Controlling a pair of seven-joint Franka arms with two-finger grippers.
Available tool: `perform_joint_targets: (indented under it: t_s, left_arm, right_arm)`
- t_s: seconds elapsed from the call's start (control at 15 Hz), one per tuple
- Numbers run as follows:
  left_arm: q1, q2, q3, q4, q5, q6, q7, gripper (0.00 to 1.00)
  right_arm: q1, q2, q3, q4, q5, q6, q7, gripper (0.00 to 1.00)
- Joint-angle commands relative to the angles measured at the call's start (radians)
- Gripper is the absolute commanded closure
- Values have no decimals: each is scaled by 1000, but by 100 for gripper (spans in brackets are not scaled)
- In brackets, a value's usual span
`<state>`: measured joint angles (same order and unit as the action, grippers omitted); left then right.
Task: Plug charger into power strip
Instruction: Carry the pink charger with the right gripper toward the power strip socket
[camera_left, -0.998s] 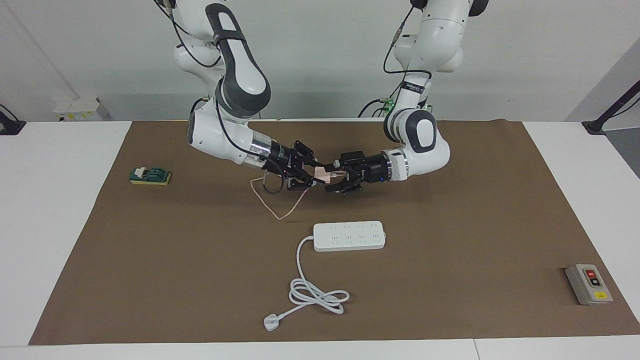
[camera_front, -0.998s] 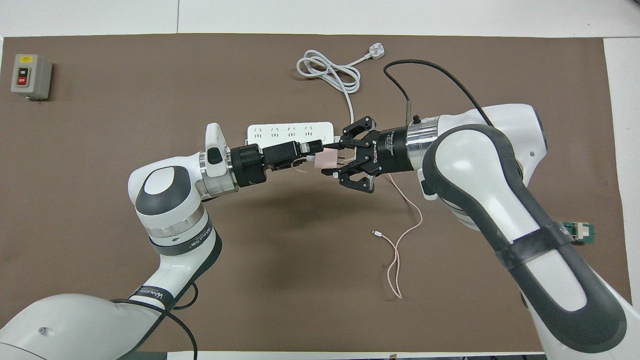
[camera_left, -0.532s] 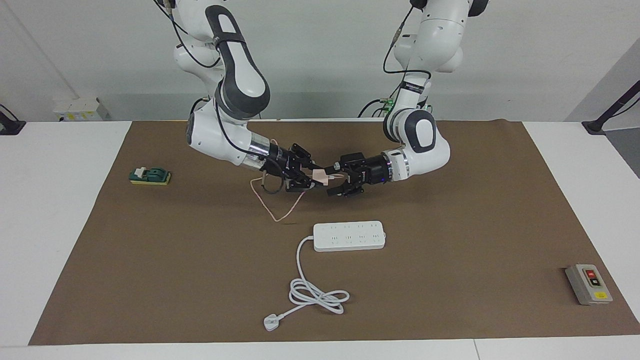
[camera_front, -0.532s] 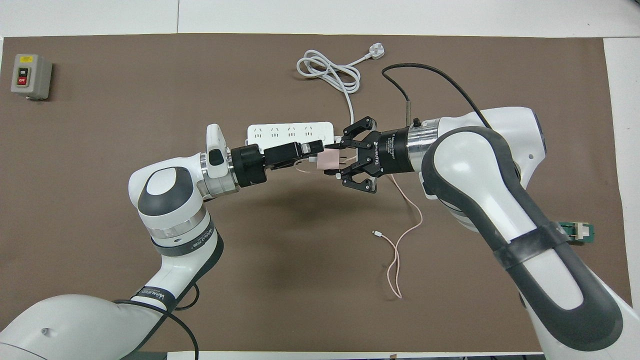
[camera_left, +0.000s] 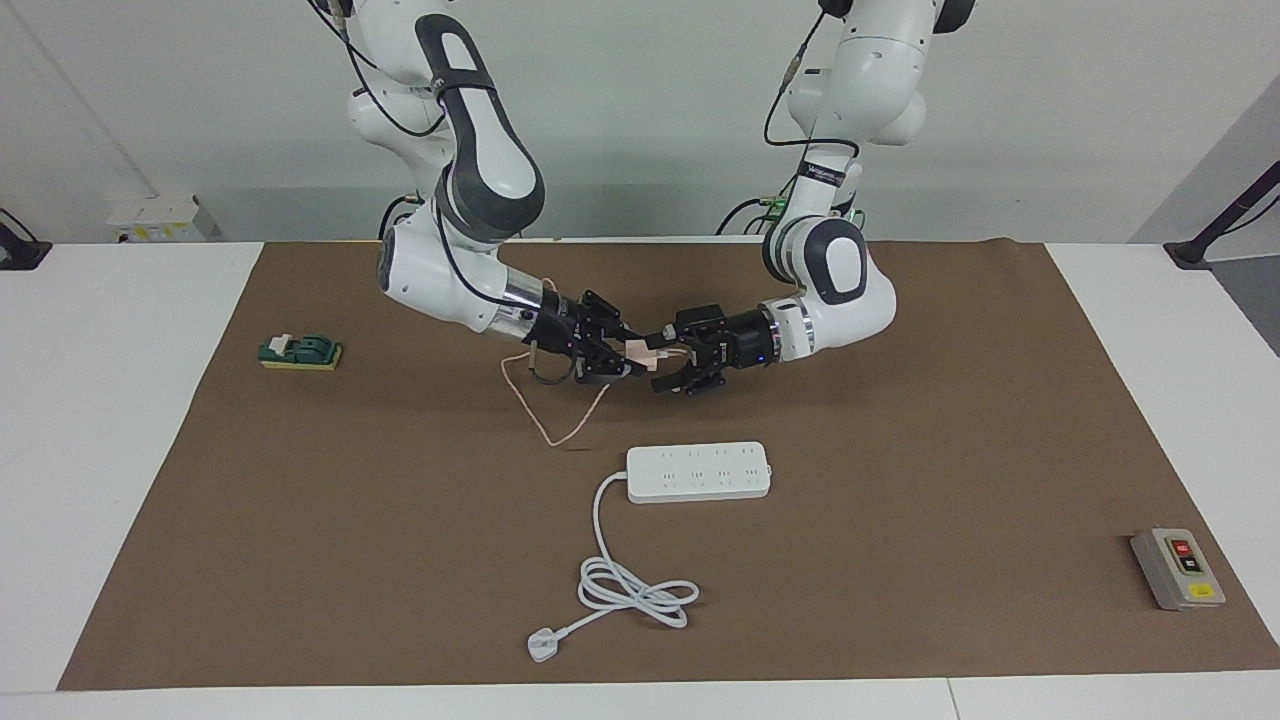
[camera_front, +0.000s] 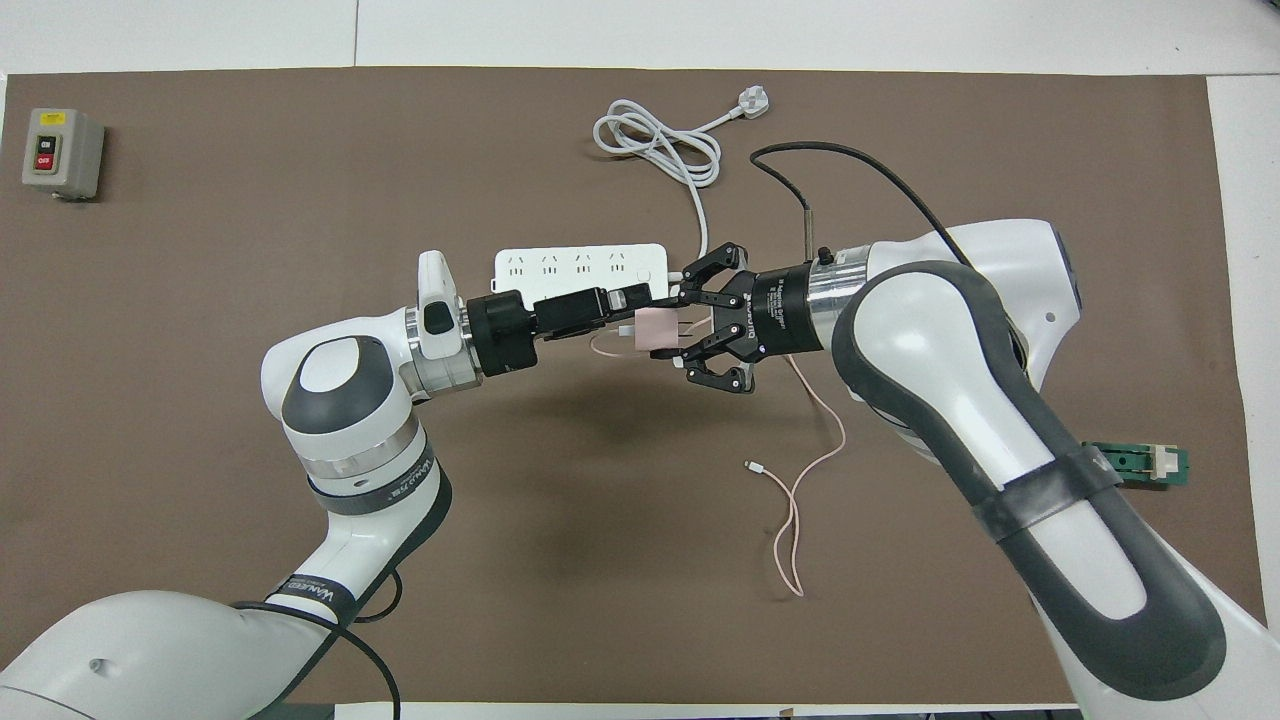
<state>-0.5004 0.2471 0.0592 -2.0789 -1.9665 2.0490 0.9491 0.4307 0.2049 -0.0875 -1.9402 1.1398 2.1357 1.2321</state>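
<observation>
The charger (camera_left: 641, 351), a small pale-pink cube, hangs in the air between my two grippers, over the mat nearer the robots than the power strip (camera_left: 698, 472). My right gripper (camera_left: 629, 353) is shut on its sides, with the prongs pointing into the hand. My left gripper (camera_left: 662, 358) is open, one finger above and one below the charger's cable end. In the overhead view the charger (camera_front: 656, 328) sits between the right gripper (camera_front: 683, 322) and the left gripper (camera_front: 645, 310), beside the strip (camera_front: 580, 263). The thin pink cable (camera_front: 800, 500) trails down onto the mat.
The strip's thick white cord (camera_left: 635, 590) lies coiled on the mat, ending in a flat white plug (camera_left: 543, 645). A grey box with red and black buttons (camera_left: 1177, 568) stands at the left arm's end. A small green object (camera_left: 300, 351) lies at the right arm's end.
Both grippers and the charger have hardly moved. The right arm's elbow has turned a little. Neither gripper's fingers have visibly changed.
</observation>
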Motion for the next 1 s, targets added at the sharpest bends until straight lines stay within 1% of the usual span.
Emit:
perform_joint_targets:
  t_s: [0.0,0.67,0.93]
  left_arm:
    - [-20,-2,10,3,-12,25,22,0]
    - [-20,-5,8,16,-12,43,20,0]
    - [-18,-14,7,-10,-12,30,20,0]
  right_arm:
    - [-1,-5,-1,-8,-22,-7,-20,100]
    - [-1,-5,-1,-6,-20,3,-20,100]
    - [-1,-5,-1,-6,-20,4,-20,100]
